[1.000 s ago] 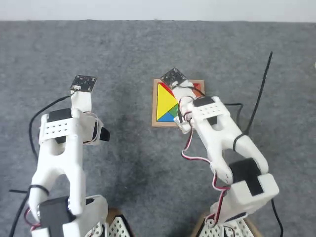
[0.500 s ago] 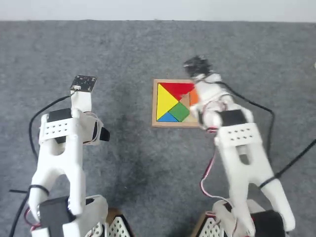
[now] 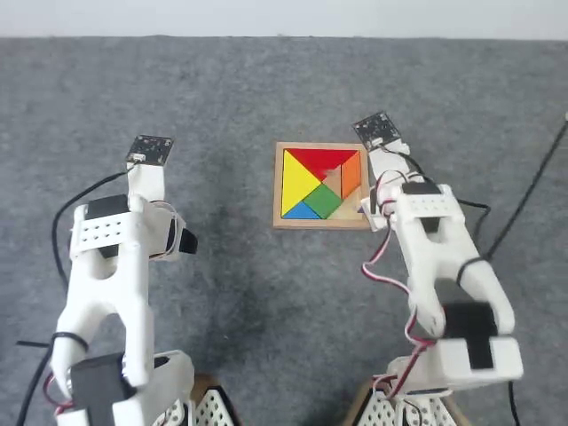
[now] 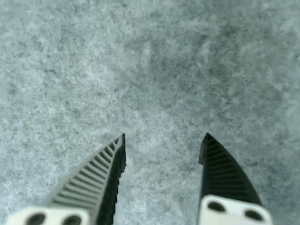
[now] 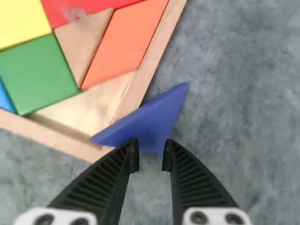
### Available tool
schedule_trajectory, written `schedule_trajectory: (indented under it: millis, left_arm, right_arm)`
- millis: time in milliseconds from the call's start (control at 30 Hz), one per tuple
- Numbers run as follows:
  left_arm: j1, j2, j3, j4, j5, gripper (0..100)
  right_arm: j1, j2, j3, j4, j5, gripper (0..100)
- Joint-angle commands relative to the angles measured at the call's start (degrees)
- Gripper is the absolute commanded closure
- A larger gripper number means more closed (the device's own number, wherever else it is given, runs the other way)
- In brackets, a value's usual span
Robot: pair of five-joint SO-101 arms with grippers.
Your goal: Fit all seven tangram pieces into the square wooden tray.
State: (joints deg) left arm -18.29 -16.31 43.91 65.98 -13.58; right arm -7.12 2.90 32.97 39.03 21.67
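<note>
The square wooden tray [image 3: 321,224] lies mid-table with red [image 3: 319,160], yellow [image 3: 297,186], green [image 3: 324,201], light blue [image 3: 302,211] and orange [image 3: 351,175] pieces in it. Bare wood [image 5: 89,110] shows in the tray corner beside the green square [image 5: 35,72] and orange parallelogram [image 5: 124,44]. My right gripper [image 5: 150,152] is shut on a dark blue triangle [image 5: 145,119], held tilted over the tray rim [image 5: 159,51] at that corner. The right arm [image 3: 417,213] stands along the tray's right side. My left gripper [image 4: 161,150] hangs open over bare carpet, on the left arm [image 3: 133,222].
Grey carpet [image 3: 231,89] covers the whole table, with free room between the arms and behind the tray. Cables [image 3: 519,204] trail to the right of the right arm. A pale wall edge runs along the back.
The right arm has swung from over the tray to its right side. The left arm has not moved.
</note>
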Motion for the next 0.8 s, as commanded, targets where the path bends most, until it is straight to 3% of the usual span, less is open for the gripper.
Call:
schedule_trajectory:
  millis: [0,367,767]
  left_arm:
    - [-0.1,-2.4,-0.1,-0.9,-0.7,75]
    - [-0.1,-2.4,-0.1,-0.9,-0.7,75]
    - [-0.1,-2.4,-0.1,-0.9,-0.7,75]
  right_arm:
    - [-1.3,0.5,-3.9,-0.9,0.7,89.4]
    - [-8.1,1.1,-3.0,-0.4,0.8,89.4]
    - [-9.5,0.5,-1.2,2.9,1.0,89.4]
